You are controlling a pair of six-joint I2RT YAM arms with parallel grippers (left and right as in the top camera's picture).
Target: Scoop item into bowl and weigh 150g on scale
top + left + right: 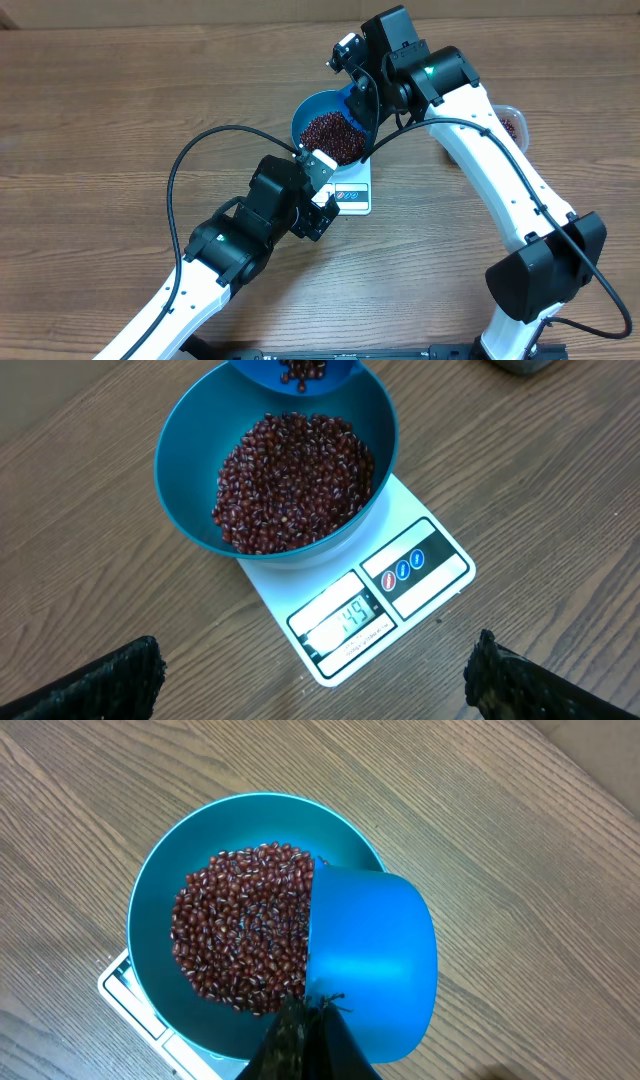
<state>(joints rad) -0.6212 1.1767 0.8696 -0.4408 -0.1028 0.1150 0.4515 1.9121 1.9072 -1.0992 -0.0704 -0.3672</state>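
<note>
My right gripper (300, 1045) is clamped on a glossy blue scoop (375, 960) over the round, deep blue bowl (150, 890), which is heaped with small oval maroon beans (235, 935). The bowl sits on the flat white scale (420, 575). My left gripper (318, 688) is spread wide near the scale. The table (560, 480) is brown wood-grain.

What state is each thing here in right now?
bowl: on the scale, partly full of beans.
beans: heaped in the bowl, a few in the scoop.
scale: on, display seems to read 149.
scoop: tilted over the bowl, nearly empty.
left gripper: open, empty.
right gripper: shut on the scoop.
tub: holds beans, mostly hidden.
</note>
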